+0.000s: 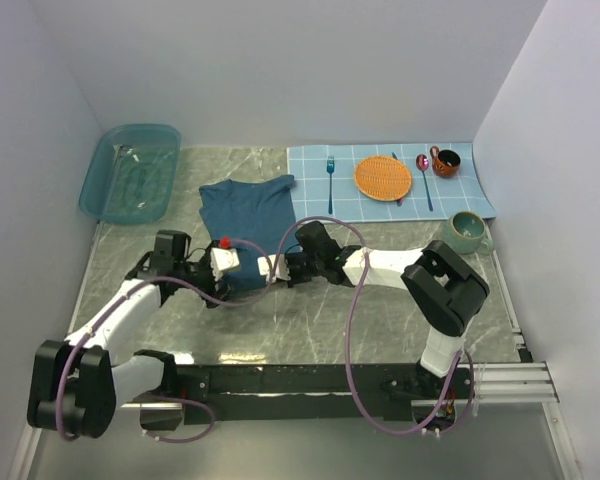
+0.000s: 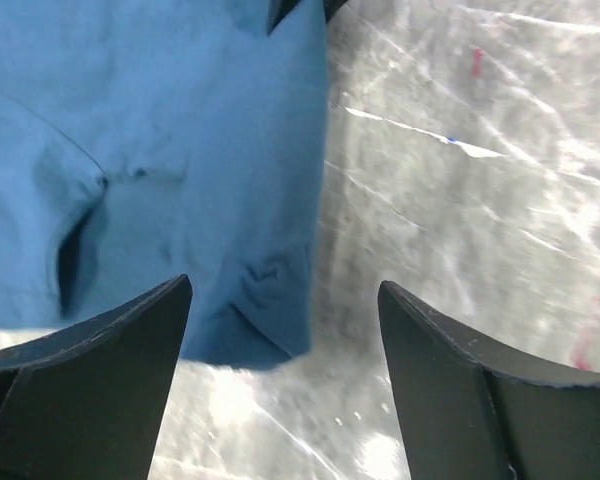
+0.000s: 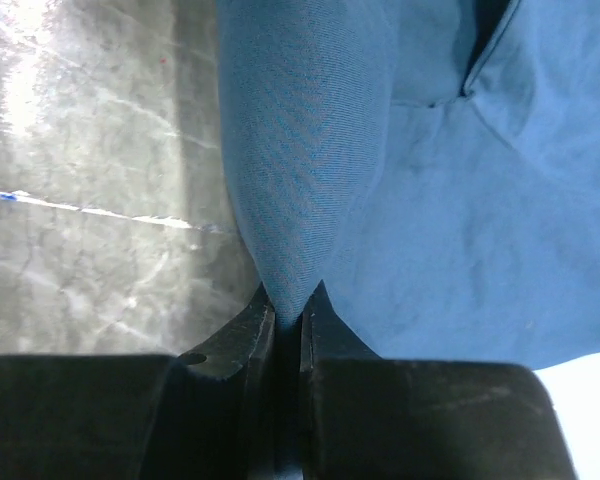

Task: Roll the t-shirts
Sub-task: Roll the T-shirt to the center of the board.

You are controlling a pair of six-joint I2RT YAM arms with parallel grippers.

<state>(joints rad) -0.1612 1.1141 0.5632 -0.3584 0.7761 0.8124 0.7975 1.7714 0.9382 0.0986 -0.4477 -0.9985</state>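
A dark teal-blue t-shirt (image 1: 248, 205) lies on the marble table, its near edge gathered between my two grippers. My right gripper (image 1: 265, 270) is shut on a pinched fold of the shirt's near edge; in the right wrist view the cloth (image 3: 460, 200) rises in a taut ridge out of the closed gripper (image 3: 288, 305). My left gripper (image 1: 242, 266) is open; in the left wrist view it (image 2: 285, 300) straddles the shirt's corner (image 2: 180, 120), with bare table under the right finger (image 2: 460, 380).
A see-through teal tub (image 1: 130, 172) stands at the back left. A light blue gridded placemat (image 1: 470, 190) at the back right holds a fork (image 1: 331, 178), an orange plate (image 1: 383, 178), a spoon (image 1: 424, 175) and a brown mug (image 1: 445, 161). A green mug (image 1: 467, 232) sits nearer.
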